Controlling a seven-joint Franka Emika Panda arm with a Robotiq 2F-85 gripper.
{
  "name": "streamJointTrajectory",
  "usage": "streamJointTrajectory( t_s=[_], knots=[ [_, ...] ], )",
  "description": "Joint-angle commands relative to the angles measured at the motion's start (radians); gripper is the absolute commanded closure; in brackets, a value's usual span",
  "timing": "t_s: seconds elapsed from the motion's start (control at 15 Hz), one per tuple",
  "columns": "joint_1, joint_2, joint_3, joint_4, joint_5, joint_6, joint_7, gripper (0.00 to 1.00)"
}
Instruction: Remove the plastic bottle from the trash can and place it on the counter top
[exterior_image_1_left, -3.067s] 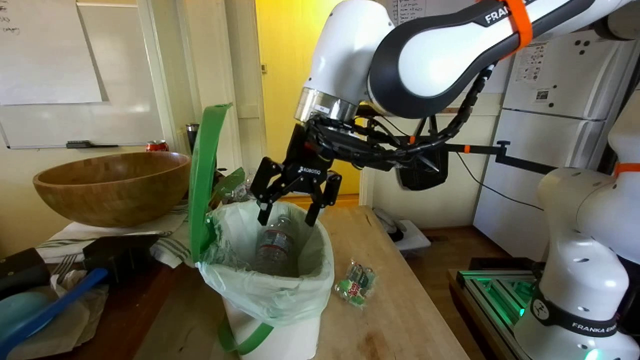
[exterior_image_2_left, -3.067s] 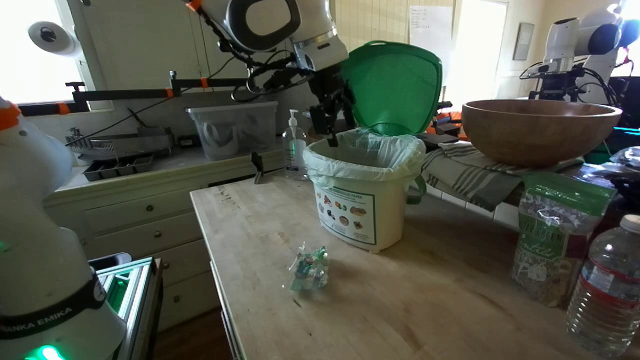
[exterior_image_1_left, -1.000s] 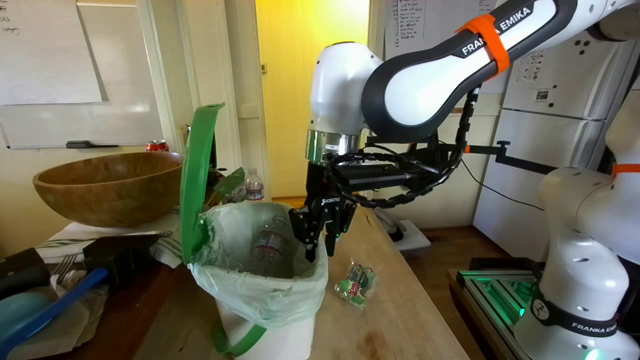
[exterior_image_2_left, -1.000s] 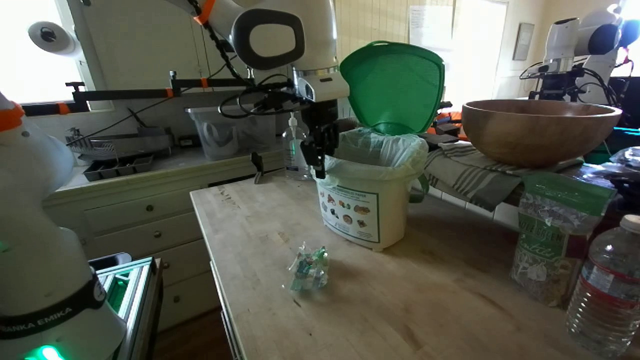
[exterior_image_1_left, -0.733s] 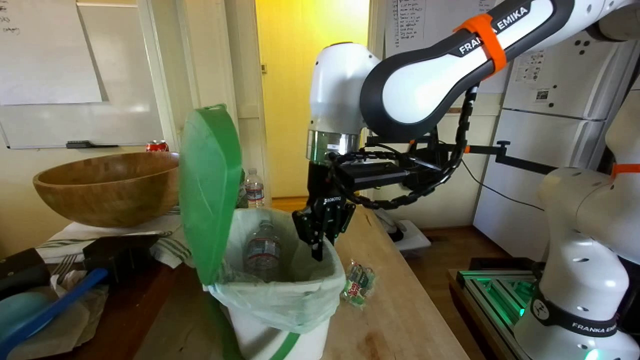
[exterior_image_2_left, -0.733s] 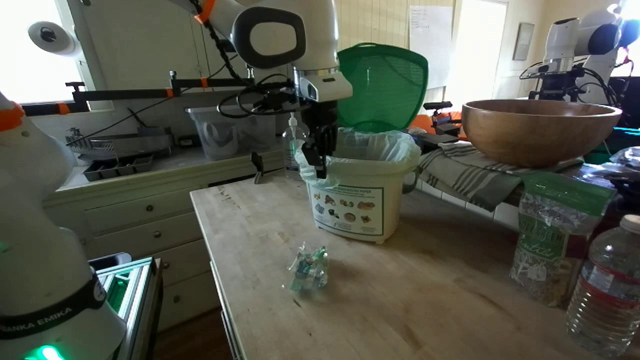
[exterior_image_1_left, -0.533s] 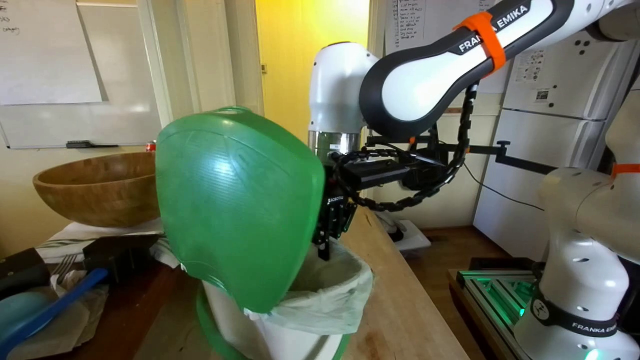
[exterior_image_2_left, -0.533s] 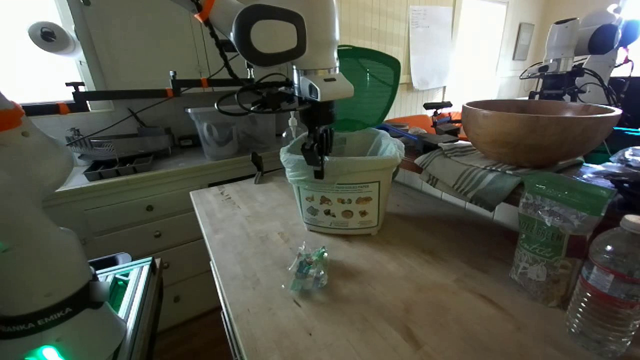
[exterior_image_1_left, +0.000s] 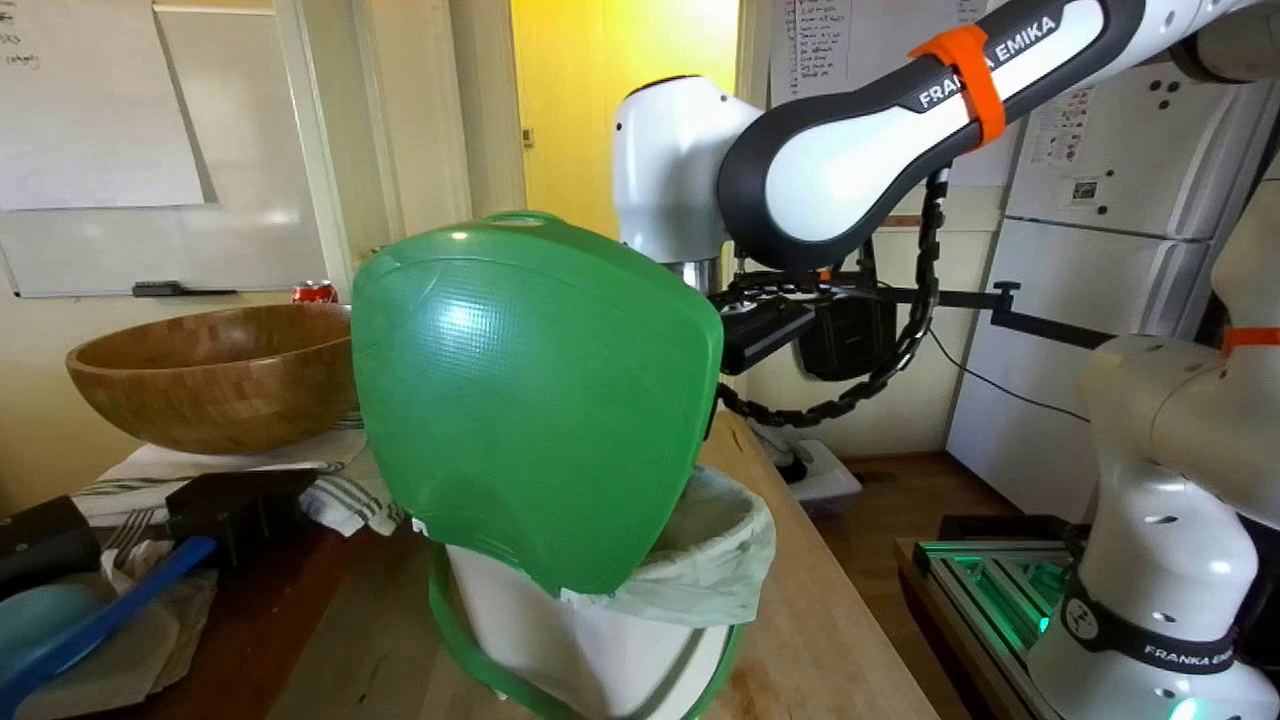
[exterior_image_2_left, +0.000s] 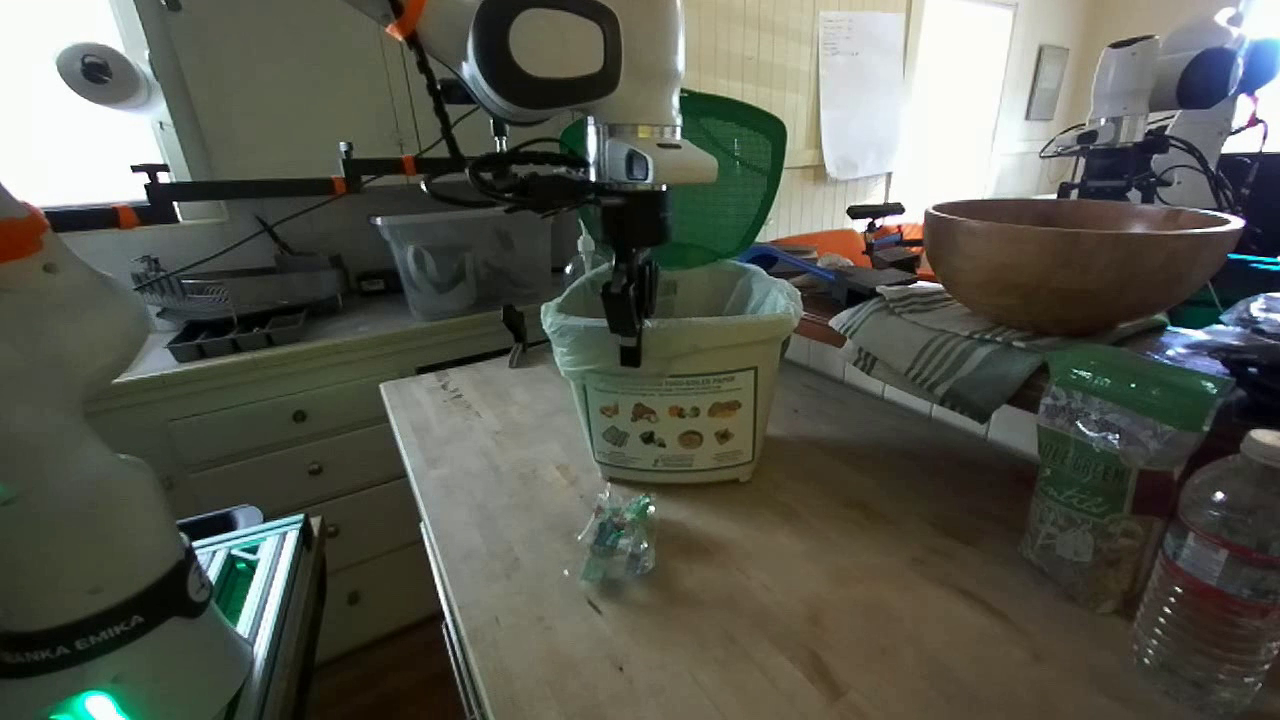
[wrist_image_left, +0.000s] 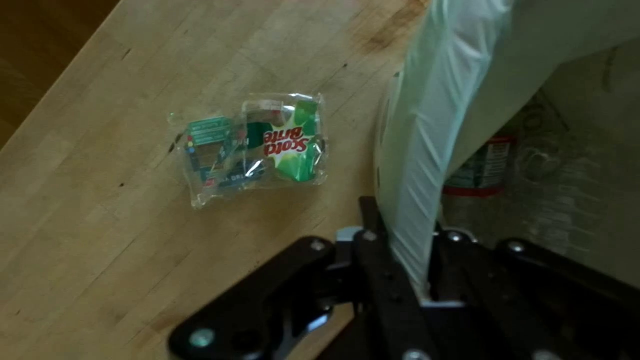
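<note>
At the far left of an exterior view, well apart from the trash can (exterior_image_2_left: 672, 425), stands the white base (exterior_image_2_left: 85, 430) of the robot arm. Behind the trash can and to its left sits a clear plastic tub (exterior_image_2_left: 510, 270). Just in front of the trash can, a little left of its middle, a small clear packet (exterior_image_2_left: 617, 540) with green print lies on the counter (exterior_image_2_left: 850, 590); the wrist view shows the words Scotch Brite on it.

The black pincer (wrist_image_left: 406, 235) reaches down to the near side of the trash can, its jaws closed on the rim and the pale bag (wrist_image_left: 425, 150) over it, a finger outside the wall and a finger inside. The plastic bottle (wrist_image_left: 477, 170) is inside the trash can; the wall hides part of it, and how far it tilts I cannot tell. The green lid (exterior_image_2_left: 745, 170) stands raised at the far edge of the trash can.

To the right of the trash can, a brown wooden bowl (exterior_image_2_left: 1080, 275) rests on a striped towel (exterior_image_2_left: 945, 345). Farther right, well apart from the trash can, a pouch (exterior_image_2_left: 1100, 480) with green print and another clear bottle (exterior_image_2_left: 1215, 590) stand upright.
</note>
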Motion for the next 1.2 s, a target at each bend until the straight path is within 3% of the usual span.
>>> streamJointTrajectory(
  t_s=[0.0,0.6,1.13],
  knots=[
    [-0.019,0.011,-0.012,0.019,-0.069,-0.033,-0.102,0.95],
    [-0.013,0.046,-0.056,0.024,-0.082,0.060,-0.525,0.95],
    [-0.014,0.057,-0.060,0.033,-0.143,0.113,-0.679,0.95]
  ],
)
